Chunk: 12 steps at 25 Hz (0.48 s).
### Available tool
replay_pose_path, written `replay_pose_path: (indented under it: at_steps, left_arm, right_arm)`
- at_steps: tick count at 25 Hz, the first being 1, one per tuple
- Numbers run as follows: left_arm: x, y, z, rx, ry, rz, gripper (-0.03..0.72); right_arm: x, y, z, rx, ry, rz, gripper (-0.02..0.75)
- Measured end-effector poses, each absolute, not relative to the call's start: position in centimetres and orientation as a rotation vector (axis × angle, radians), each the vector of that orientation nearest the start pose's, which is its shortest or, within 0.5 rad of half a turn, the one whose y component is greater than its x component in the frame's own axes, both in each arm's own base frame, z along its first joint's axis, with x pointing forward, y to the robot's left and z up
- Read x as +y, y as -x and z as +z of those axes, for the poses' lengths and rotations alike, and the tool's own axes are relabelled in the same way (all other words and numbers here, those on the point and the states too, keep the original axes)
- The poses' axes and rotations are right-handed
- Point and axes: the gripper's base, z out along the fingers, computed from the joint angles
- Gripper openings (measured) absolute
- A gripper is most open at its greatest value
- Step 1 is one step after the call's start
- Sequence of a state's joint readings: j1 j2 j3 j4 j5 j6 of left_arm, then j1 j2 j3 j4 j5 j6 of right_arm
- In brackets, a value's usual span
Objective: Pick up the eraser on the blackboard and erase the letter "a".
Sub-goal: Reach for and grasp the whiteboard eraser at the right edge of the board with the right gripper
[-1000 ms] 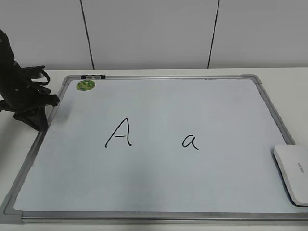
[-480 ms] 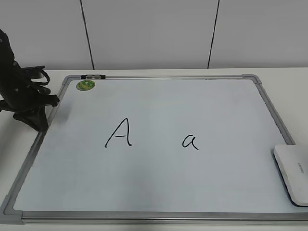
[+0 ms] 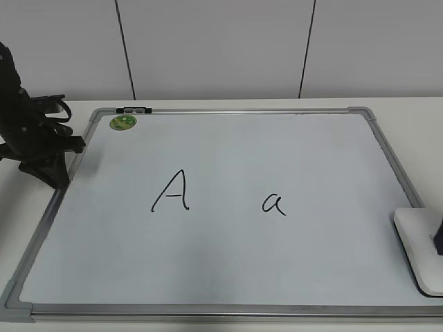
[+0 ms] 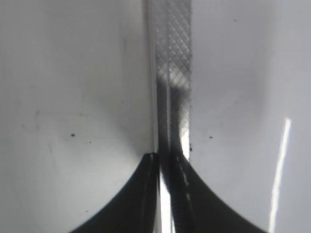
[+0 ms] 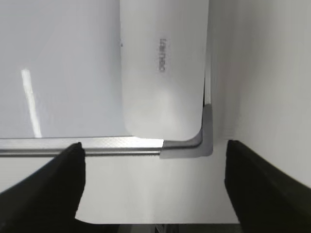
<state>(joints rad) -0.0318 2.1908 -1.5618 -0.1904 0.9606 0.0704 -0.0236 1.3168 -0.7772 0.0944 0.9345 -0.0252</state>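
Note:
The white eraser (image 3: 417,250) lies on the bottom right corner of the blackboard (image 3: 277,149). In the right wrist view the eraser (image 5: 163,68) shows grey lettering and lies ahead of my right gripper (image 5: 153,155). That gripper is open wide, empty, and hovers over the table just off the board's grey corner (image 5: 206,141). A dark bit of this gripper (image 3: 439,243) shows at the right edge. The small letter "a" (image 3: 274,204) is right of centre. My left gripper (image 3: 48,169) is shut and empty over the board's left frame (image 4: 172,58).
A larger capital "A" (image 3: 172,191) is written left of centre. A green round magnet (image 3: 123,122) sits at the board's top left, next to a small black clip (image 3: 133,110) on the top frame. A white wall stands behind the table.
A dark part of my right gripper has come into the exterior view at the right edge, over the eraser. The left arm, the eraser and the letters have not moved.

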Motion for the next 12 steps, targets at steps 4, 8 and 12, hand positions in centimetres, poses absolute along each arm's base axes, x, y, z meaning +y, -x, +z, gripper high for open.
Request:
replay_pose_path:
  at_steps: [4, 8, 12]
  left_arm:
    - [-2.8, -42.8, 13.0, 3.061, 0.003, -0.243, 0.062]
    - [-2.8, -42.8, 13.0, 3.061, 0.005, -0.246, 0.064]
    - [-2.8, -42.8, 13.0, 3.061, 0.005, -0.246, 0.065]
  right_arm:
    - [0.1, -24.4, 21.3, 2.987, -0.084, 0.112, 0.673]
    - [0.0, -26.1, 20.0, 3.018, -0.087, 0.106, 0.673]
    - [-0.1, -27.2, 18.9, 3.026, -0.090, 0.098, 0.673]
